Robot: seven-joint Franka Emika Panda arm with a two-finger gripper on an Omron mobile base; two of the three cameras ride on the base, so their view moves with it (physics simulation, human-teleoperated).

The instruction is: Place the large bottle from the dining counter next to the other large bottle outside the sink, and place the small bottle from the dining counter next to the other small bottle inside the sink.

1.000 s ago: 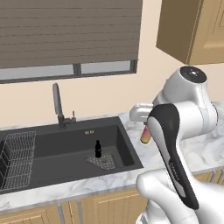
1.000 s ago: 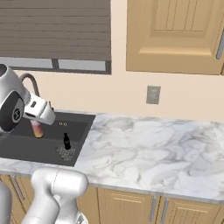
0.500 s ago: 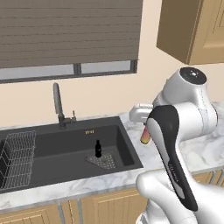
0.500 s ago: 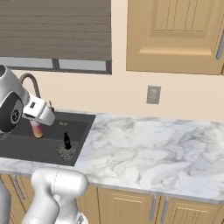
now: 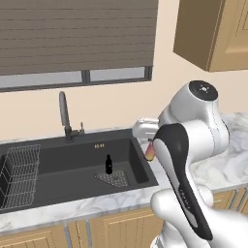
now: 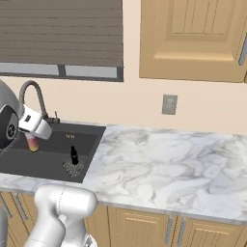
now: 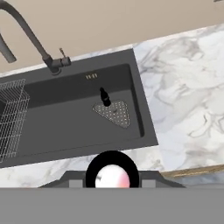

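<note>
Above right rim of sink (image 5: 72,167): gripper (image 6: 33,137) pinching small bottle (image 6: 33,143), held clear of basin. Near basin's right wall, beside drain grate (image 7: 114,113): other small bottle (image 7: 105,97), upright. Wire rack (image 5: 19,172) at left end; basin middle open.

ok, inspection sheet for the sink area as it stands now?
Surface: marble counter around a dark sink.
Job's things: small dark bottle upright in the sink by the drain mesh; small pink-orange bottle held above the basin.
Clutter: wire rack at the sink's left end.
Grippers: gripper with jaws shut on the small pink-orange bottle.
Cables: nothing seen.
Surroundings: curved tap, window blind, wall cabinets, wall socket.
</note>
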